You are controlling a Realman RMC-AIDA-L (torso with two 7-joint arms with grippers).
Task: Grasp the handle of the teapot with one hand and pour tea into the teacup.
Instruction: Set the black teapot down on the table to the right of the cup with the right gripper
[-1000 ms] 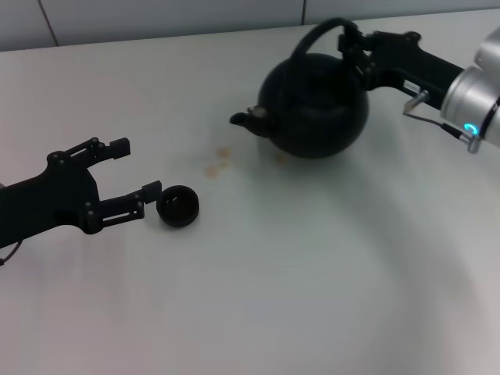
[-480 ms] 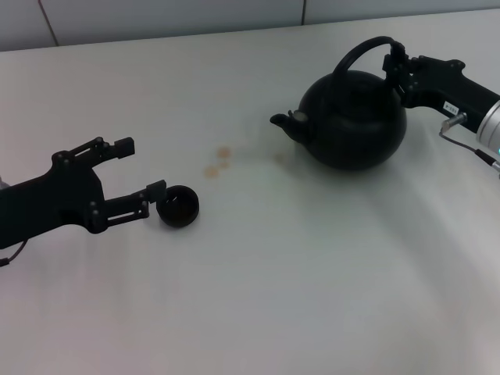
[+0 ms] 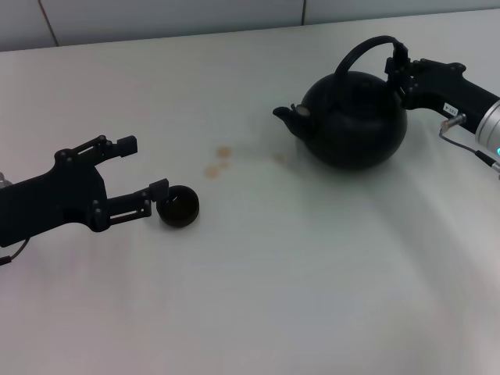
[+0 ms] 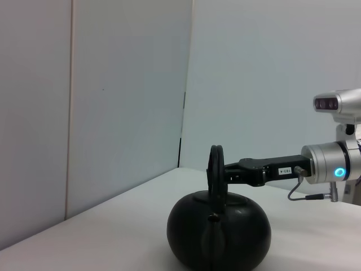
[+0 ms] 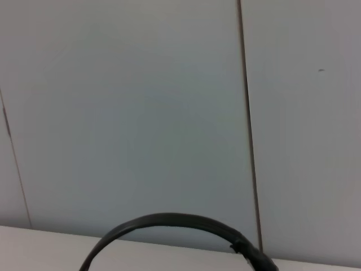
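Right gripper (image 3: 398, 66) is clamped on the teapot (image 3: 355, 119) handle (image 3: 361, 50), far right. Left gripper (image 3: 141, 174) hangs wide open, one finger well above the teacup (image 3: 179, 206), I think. A left-arm drop could knock it before pouring.

Even, bright, diffuse light is cast on the pale desk (image 3: 312, 273); soft shadows are seen under the teapot (image 3: 355, 121); no glare.

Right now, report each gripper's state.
Left gripper: open, one finger well above the teacup, holding nothing.
Right gripper: shut on the handle of the teapot.
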